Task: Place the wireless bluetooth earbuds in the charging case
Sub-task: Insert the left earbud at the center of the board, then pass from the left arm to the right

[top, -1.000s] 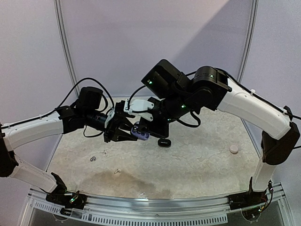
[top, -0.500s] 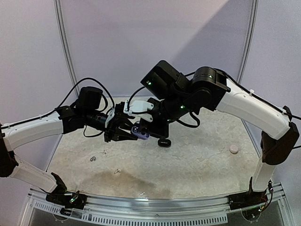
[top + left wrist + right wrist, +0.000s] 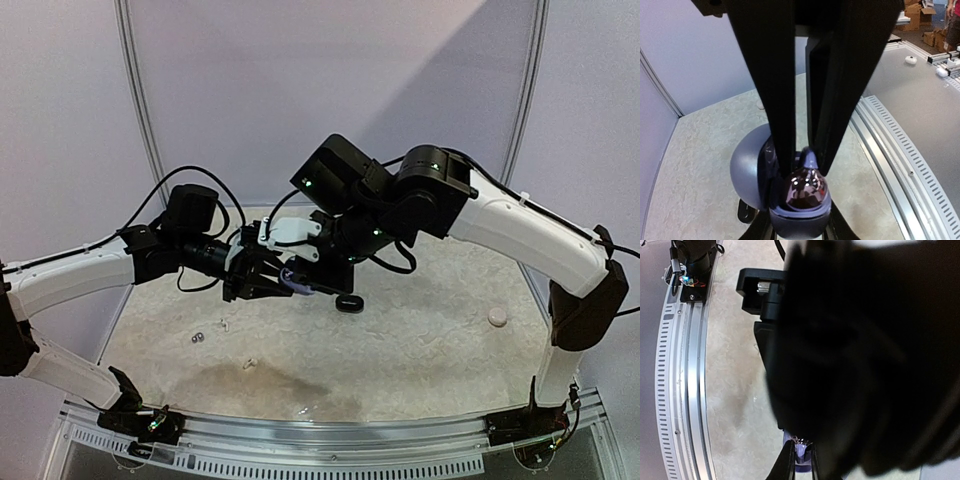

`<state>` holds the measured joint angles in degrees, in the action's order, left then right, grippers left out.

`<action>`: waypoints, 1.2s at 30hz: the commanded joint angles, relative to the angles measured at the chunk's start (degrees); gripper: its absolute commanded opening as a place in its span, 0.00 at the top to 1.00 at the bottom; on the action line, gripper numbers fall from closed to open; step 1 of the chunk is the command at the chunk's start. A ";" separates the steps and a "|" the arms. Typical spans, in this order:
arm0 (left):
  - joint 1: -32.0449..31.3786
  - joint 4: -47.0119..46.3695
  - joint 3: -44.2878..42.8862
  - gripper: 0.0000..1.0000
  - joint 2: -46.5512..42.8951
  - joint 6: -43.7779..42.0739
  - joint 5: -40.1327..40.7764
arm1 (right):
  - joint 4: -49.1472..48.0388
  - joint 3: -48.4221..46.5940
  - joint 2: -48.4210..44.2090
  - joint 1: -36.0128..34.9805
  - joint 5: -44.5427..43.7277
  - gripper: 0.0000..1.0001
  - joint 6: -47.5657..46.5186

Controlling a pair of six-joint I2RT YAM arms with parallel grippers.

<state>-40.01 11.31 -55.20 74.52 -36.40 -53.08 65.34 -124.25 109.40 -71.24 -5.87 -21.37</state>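
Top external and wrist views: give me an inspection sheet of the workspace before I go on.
Surface: beige speckled table, mostly bare.
Job's things: lilac charging case open, held off the table; grey earbud and white earbud lie loose near the left arm.
Clutter: black round item mid-table; white round item towards the right.
Grippers: left gripper clamps the case; right gripper has its fingertips nearly together at the case opening, and what they hold is unclear.
Cables: black cables loop off both arms, away from the case.
Surroundings: pale walls; slotted metal rail at the near edge.
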 commanded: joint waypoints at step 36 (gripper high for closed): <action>21.64 -21.56 13.13 1.00 -14.59 37.56 -0.01 | -36.59 19.19 -14.39 6.51 6.06 0.23 30.88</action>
<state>-20.53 -7.44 -45.25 63.46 -3.05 -52.14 35.88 -111.11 92.42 -64.49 -6.24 5.21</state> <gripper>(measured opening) 0.280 0.675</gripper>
